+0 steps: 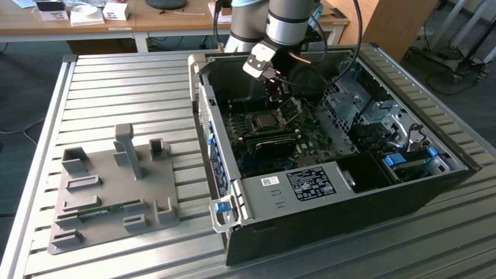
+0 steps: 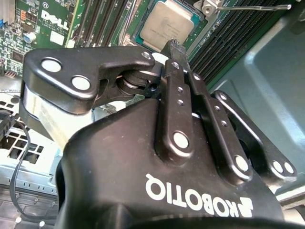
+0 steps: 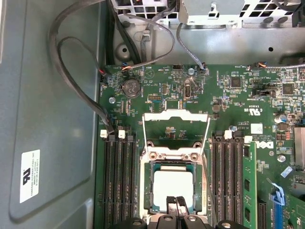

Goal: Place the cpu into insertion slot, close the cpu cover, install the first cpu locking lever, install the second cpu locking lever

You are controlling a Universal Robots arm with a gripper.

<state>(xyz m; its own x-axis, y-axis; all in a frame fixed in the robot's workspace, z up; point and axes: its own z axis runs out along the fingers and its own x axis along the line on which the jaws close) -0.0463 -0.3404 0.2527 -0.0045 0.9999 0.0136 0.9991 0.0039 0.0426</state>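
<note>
First wrist view looked straight down on the green motherboard (image 3: 228,105), where the cpu (image 3: 172,183) lay flat and square inside the insertion slot (image 3: 148,191), its silver-grey top level with the metal rim. By that showing, the first step was done. The cpu cover (image 3: 175,117) stood swung up on its hinge at the far edge of the slot, with green board visible through its cut-out, so it was not yet closed. A thin locking lever (image 2: 257,6) in the second wrist view stuck out free beside the slot, so I judged both levers not yet installed. The gripper (image 3: 176,205) hung just over the near edge of the cpu with its fingertips (image 3: 170,204) pressed together and nothing between them; whether they touched the chip I could not tell. In the exterior view the gripper (image 1: 273,87) reached down into the open computer case (image 1: 434,192). Room was tight: black memory slots (image 3: 119,181) ran close along both sides of the insertion slot, and a green memory stick (image 3: 249,181) stood upright just beyond one bank. Black cables (image 3: 76,71) looped along the grey case wall (image 3: 47,143), well apart from the slot, and the space directly above the raised cover was open.
</note>
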